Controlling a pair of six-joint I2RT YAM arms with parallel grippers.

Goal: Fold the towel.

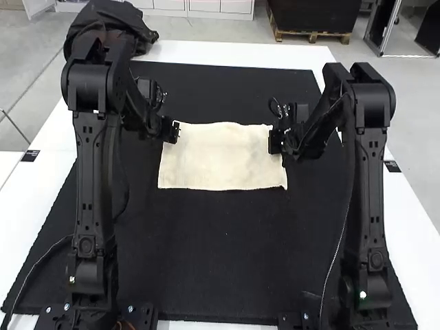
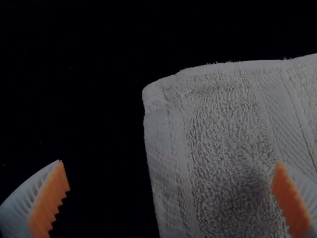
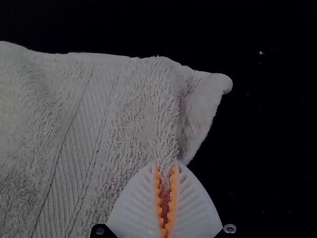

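Towel (image 1: 221, 161) lies flat on the black mat (image 1: 206, 254); your left tool (image 1: 174, 132) is parted wide at its left edge, your right tool (image 1: 273, 142) pinches it near its far right corner.

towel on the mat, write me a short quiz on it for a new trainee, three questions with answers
1. True or false: the left gripper's fingers stand apart.
2. Multiple choice: in the high view, what lies directly around the cream towel?
a) a wooden pallet
b) a black mat
c) a metal tray
3. Fill in the missing word: the ____ gripper is closed with cloth between its fingers.

Key: 1 true; 2 b; 3 right, as the right gripper pinches the towel near its edge.
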